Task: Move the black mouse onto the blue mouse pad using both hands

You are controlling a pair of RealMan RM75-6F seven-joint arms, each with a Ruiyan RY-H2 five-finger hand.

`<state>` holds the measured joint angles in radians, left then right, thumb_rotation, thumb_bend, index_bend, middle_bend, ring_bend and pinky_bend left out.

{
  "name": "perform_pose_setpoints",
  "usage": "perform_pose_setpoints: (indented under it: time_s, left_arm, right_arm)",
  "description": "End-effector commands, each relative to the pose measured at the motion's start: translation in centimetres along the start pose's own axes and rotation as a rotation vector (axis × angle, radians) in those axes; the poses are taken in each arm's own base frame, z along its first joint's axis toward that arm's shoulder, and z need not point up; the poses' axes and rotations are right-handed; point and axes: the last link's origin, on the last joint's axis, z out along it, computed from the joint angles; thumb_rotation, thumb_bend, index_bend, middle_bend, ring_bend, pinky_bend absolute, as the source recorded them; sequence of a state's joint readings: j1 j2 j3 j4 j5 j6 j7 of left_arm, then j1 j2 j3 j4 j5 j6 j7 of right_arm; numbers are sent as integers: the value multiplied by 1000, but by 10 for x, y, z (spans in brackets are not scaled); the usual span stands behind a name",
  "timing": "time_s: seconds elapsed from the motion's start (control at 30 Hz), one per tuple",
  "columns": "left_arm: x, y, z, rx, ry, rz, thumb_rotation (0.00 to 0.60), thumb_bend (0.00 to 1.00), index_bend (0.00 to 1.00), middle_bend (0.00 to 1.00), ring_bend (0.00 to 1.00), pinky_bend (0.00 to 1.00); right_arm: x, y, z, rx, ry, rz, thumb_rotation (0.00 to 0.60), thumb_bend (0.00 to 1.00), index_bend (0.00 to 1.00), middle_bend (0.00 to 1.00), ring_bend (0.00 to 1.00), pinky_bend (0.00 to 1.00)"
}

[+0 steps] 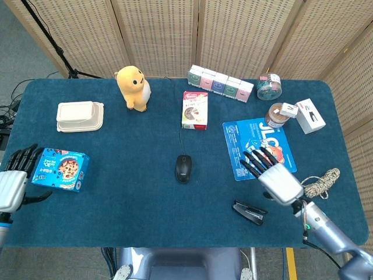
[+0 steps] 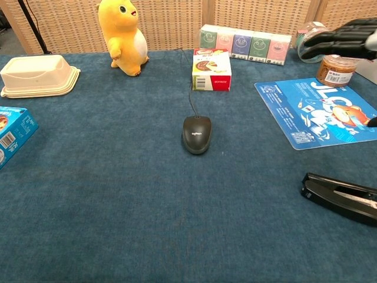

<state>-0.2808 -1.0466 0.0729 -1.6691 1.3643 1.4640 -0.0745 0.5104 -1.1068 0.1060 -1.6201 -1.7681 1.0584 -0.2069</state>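
Observation:
The black mouse (image 1: 183, 168) (image 2: 196, 133) lies mid-table, its cord running back toward the far edge. The blue mouse pad (image 1: 257, 148) (image 2: 320, 112) lies flat to its right. My right hand (image 1: 271, 172) (image 2: 344, 37) hovers open over the pad's near edge, fingers spread and pointing toward the mouse, holding nothing. My left hand (image 1: 14, 179) is open at the table's left edge, beside a blue cookie box (image 1: 60, 169); it is far from the mouse and does not appear in the chest view.
A black stapler (image 1: 249, 212) (image 2: 341, 197) lies near the front, just left of my right hand and forearm. A twine ball (image 1: 318, 183), jars and a white box sit at right. A snack box (image 1: 195, 109), yellow plush (image 1: 133, 87), tea boxes (image 1: 220, 83) and a lidded container (image 1: 80, 116) stand behind.

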Motion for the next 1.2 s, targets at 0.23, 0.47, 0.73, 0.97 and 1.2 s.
perform_pose_setpoints:
  time_s: [0.23, 0.47, 0.73, 0.97, 1.2]
  left_arm:
    - [15, -12, -15, 71, 0, -13, 600, 79, 0, 0, 0, 0]
    - [18, -18, -13, 76, 0, -42, 600, 80, 0, 0, 0, 0]
    - [18, -22, -9, 89, -6, -54, 600, 80, 0, 0, 0, 0]
    - [17, -22, -6, 91, -13, -62, 600, 80, 0, 0, 0, 0]
    - [18, -23, -7, 88, -14, -72, 600, 79, 0, 0, 0, 0]
  right_arm:
    - [-4, -48, 86, 257, -20, -12, 600, 0, 0, 0, 0, 0]
    - [-15, -77, 139, 376, -2, -161, 600, 0, 35, 0, 0, 0]
    - [-28, -101, 185, 500, -43, -340, 600, 15, 61, 0, 0, 0]
    - [-30, -108, 204, 543, -73, -454, 600, 56, 73, 0, 0, 0]
    - [-33, -107, 212, 549, -97, -535, 600, 107, 86, 0, 0, 0]
